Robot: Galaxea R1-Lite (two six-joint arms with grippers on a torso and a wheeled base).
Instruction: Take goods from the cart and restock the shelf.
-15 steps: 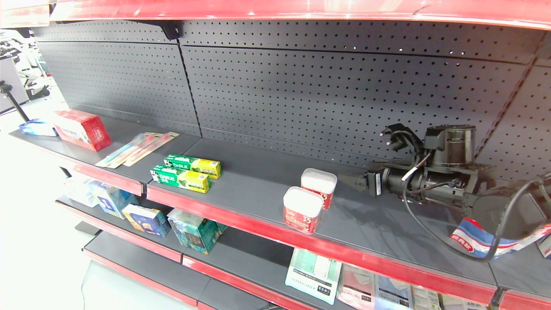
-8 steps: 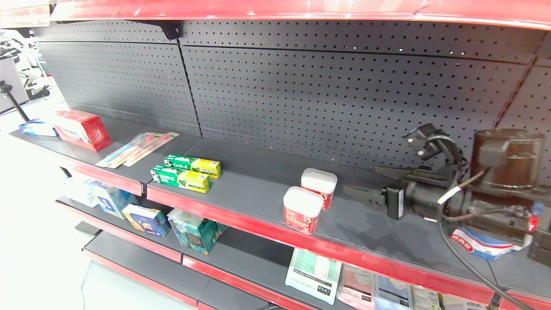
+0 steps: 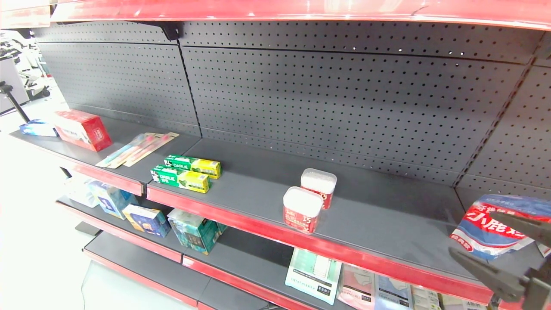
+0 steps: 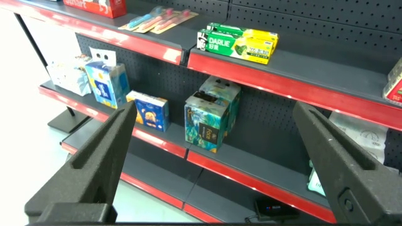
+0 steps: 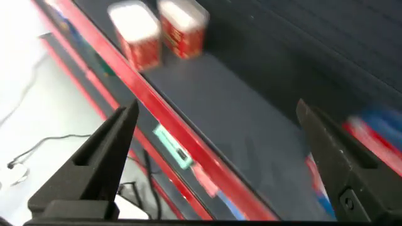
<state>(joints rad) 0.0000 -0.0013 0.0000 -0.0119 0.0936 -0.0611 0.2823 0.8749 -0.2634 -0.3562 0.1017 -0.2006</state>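
Dark pegboard backs a grey shelf [image 3: 387, 215] with a red front lip. The right gripper [image 3: 471, 232] is at the shelf's right end with its fingers spread wide and nothing between them. It's cut off by the frame edge, so you only get the two dark fingers. Just behind it a soft bag [image 3: 478, 228] lies on the shelf, blue and white with a big red patch. The upper finger covers part of it, and in the right wrist view it's just a blur. Further left, two clear tubs [image 3: 302, 209] stand upright mid-shelf, with white stuff inside and red labels. One is at the front lip and the other just behind it. The left gripper [image 4: 213, 108] is wide open too, holding nothing, facing the lower shelves near a teal box [image 4: 207, 125]. Past the tubs are two green-yellow toothpaste boxes [image 3: 181, 178], some toothbrushes [image 3: 137, 148] and a red box [image 3: 82, 129].
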